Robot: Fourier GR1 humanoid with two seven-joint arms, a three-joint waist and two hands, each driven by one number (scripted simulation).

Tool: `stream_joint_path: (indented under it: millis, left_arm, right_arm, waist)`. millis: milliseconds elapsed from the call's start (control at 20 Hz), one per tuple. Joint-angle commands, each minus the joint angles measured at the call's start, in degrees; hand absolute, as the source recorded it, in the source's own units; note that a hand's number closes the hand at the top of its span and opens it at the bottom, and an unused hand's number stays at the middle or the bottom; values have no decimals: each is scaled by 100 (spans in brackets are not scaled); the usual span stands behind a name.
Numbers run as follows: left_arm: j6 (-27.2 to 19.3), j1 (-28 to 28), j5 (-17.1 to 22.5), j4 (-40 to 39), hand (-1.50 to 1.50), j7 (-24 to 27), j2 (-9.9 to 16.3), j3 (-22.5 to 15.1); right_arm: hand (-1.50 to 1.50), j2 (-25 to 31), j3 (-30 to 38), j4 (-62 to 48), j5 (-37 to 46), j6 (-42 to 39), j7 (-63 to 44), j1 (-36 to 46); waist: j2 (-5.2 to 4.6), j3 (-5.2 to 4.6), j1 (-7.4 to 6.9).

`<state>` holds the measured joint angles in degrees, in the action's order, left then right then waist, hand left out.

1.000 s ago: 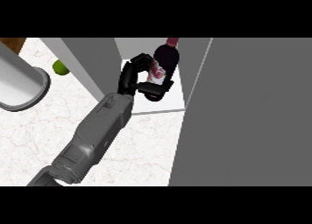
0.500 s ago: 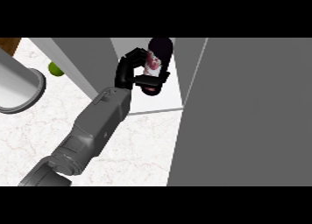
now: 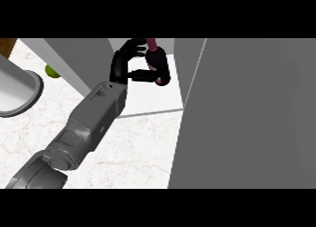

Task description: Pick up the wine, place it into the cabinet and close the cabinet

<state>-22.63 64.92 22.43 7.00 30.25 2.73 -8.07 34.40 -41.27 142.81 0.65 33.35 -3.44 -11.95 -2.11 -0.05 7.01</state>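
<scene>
Dark glass with a reddish neck, that's the wine (image 3: 155, 60), and it sits by the opened left hand (image 3: 124, 62), upper fingers clear of its body near the view's top. The grey forearm (image 3: 88, 119) stretches up from the lower left over the marble counter (image 3: 141, 150) and the bottle stands on the cabinet's white floor (image 3: 151, 95), which looks like the placing step. Big grey cabinet door (image 3: 252, 111) stands swung open on the right, out of the way until closing time. Right hand isn't visible anywhere. Something small and green (image 3: 53, 71) sits off left.
</scene>
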Motion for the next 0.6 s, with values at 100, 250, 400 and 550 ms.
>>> stream_joint_path:
  millis: [100, 250, 400, 550]
  left_arm:
    - [-337, 217, -180, -257, -150, 73, 141, -80]
    - [-448, 151, -154, -322, -150, 172, 266, -25]
    - [-600, 214, -108, -331, -150, 186, 167, 39]
    - [-92, 283, -64, -150, -150, 332, 178, 92]
  right_arm:
    - [-150, 113, -17, 551, -310, -128, -85, -222]
    - [-150, 116, -85, 760, -251, -136, -141, -213]
    - [-150, 120, -133, 762, -246, -146, -9, -285]
    - [-150, 149, -203, 872, -205, -156, -43, -300]
  waist:
    - [-36, 2, 63]
    - [-36, -10, 75]
    - [-31, -7, 136]
    - [7, -15, 64]
